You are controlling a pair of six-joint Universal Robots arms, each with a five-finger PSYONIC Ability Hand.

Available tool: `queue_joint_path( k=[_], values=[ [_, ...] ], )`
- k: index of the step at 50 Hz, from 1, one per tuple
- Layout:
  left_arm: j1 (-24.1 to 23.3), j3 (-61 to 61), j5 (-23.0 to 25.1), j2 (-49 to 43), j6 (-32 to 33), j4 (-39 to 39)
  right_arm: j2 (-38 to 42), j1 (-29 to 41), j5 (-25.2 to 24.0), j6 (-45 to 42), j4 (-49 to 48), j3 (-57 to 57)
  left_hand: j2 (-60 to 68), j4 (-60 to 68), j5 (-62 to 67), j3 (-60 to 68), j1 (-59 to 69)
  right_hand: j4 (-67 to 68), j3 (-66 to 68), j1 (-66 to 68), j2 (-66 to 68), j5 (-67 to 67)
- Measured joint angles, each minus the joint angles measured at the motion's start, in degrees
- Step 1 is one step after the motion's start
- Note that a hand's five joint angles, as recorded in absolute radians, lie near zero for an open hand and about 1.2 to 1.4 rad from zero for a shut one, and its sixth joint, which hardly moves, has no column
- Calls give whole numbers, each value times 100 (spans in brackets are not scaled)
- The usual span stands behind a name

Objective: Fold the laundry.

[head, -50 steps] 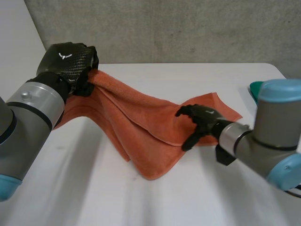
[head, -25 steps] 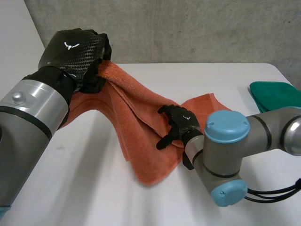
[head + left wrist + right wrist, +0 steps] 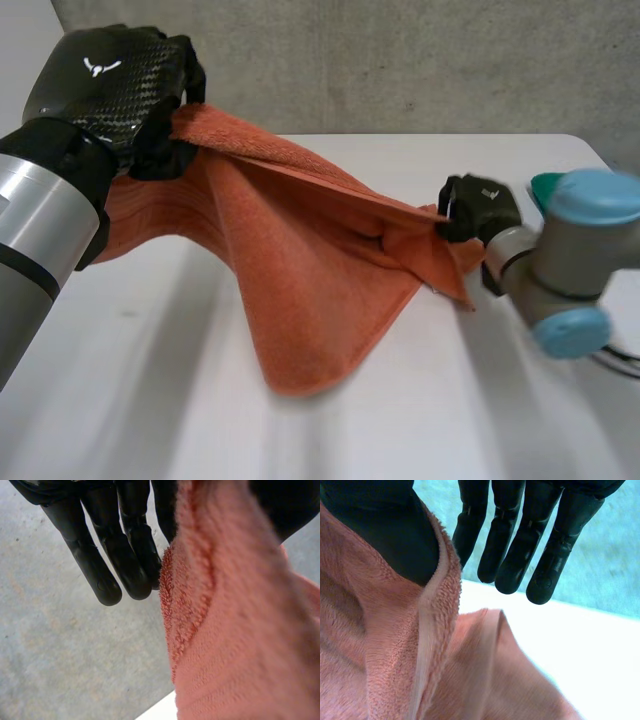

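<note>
- Orange towel (image 3: 300,260), soft and fluffy, hangs in the air between the two hands in the head view.
- The left hand (image 3: 110,85) holds one end up high over the far left corner of the white table (image 3: 150,400). The right hand (image 3: 480,205) holds the other end lower down, near the table's right edge.
- The towel's top edge is pulled into a straight line, and this is its long way. It slopes from the far left down to the right. The rest droops in a big fold that reaches the table near the middle, toward the front edge.
- A green cloth (image 3: 545,183) peeks out at the right edge, behind the right arm.
- In the left wrist view, the left hand (image 3: 125,555) has almost straight fingers. The orange towel (image 3: 235,630) is squeezed between them and the thumb.
- In the right wrist view, the right hand (image 3: 520,535) also has straight fingers. The flat sewn edge of the orange towel (image 3: 380,655) is caught by the thumb. The grey floor, tinted bluish, lies past the table's edge, and the table (image 3: 580,650) is below.
</note>
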Motion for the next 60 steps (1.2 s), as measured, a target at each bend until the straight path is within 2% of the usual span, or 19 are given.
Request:
queue_joint_path(
  k=[2, 3, 4, 6, 7, 8, 9, 12, 15, 17, 20, 25, 33, 37, 43, 48, 52, 57, 60],
  values=[
    [86, -60, 12, -2, 6, 1, -216, -209, -519, -271, 141, 21, 0, 0, 0, 0, 0, 0, 0, 0, 0, 54],
    [86, -60, 12, -2, 6, 1, -216, -209, -519, -271, 141, 21, 0, 0, 0, 0, 0, 0, 0, 0, 0, 54],
    [202, -137, 23, -13, 15, 0, -441, -386, -989, -566, 457, -30, 0, 0, 0, 0, 0, 0, 0, 0, 0, 87],
    [299, -200, 33, -34, 22, -2, -662, -528, -1365, -887, 924, -154, 1, 0, 0, 0, 0, 0, 0, 0, 0, 94],
    [420, -286, 41, -74, 35, -6, -906, -674, -1719, -1315, 1598, -351, 1, 0, 0, 0, 0, 1, 0, 0, 0, 99],
    [420, -286, 41, -74, 35, -6, -906, -674, -1719, -1315, 1598, -351, 1, 0, 0, 0, 0, 1, 0, 0, 0, 99],
    [500, -342, 47, -105, 45, -7, -1127, -794, -1987, -1734, 2288, -567, 1, 0, 0, 0, 0, 1, 0, 0, 0, 99],
    [588, -420, 65, -193, 97, -8, -1425, -908, -2192, -2440, 3298, -874, 1, 0, 0, 0, 0, 1, 0, 0, 0, 99],
    [632, -524, 143, -483, 367, -31, -1825, -948, -2152, -3584, 4498, -1135, 1, 1, 0, 1, 0, 1, 0, 0, 0, 100],
    [636, -539, 158, -545, 433, -36, -1881, -949, -2130, -3757, 4656, -1161, 1, 1, 0, 1, 0, 1, 0, 0, 0, 100],
    [638, -612, 237, -1000, 922, -82, -2215, -923, -1829, -4954, 5651, -1181, 1, 1, 0, 1, 0, 1, 0, 0, 0, 100],
    [630, -579, 275, -1656, 1366, -92, -2221, -807, -1367, -5564, 6007, -918, 1, 1, 0, 1, 0, 1, 0, 0, 0, 100],
    [632, -90, 261, -2733, 1555, 26, -1346, -393, -833, -5513, 5630, -950, 1, 1, 0, 1, 0, 1, 0, 0, 0, 97],
    [684, 816, 251, -3569, 1566, 382, -298, -184, -457, -4984, 4865, -1819, 2, 1, 0, 1, 0, 1, 0, 0, 0, 102],
    [793, 1926, 244, -3988, 1719, 1352, 441, -133, -179, -4133, 3849, -3539, 4, 2, 0, 5, 0, 2, 0, 0, 0, 98],
    [833, 2599, 216, -3872, 1971, 2681, 433, -44, -15, -3485, 2601, -4784, 5, 2, 0, 6, 0, 2, 0, 0, 0, 102],
    [860, 2805, 201, -3566, 2060, 3475, 176, 53, 45, -3290, 1752, -5079, 5, 2, 0, 6, 0, 2, 0, 0, 0, 102],
    [880, 2735, 206, -3232, 2076, 3876, -181, 142, 35, -3250, 1191, -4931, 6, 2, 0, 6, 0, 2, 0, 0, 0, 114],
    [900, 2193, 219, -2959, 2064, 3899, -617, 193, -87, -3282, 1034, -4168, 6, 2, 0, 6, 0, 2, 0, 0, 0, 119]
  ],
)
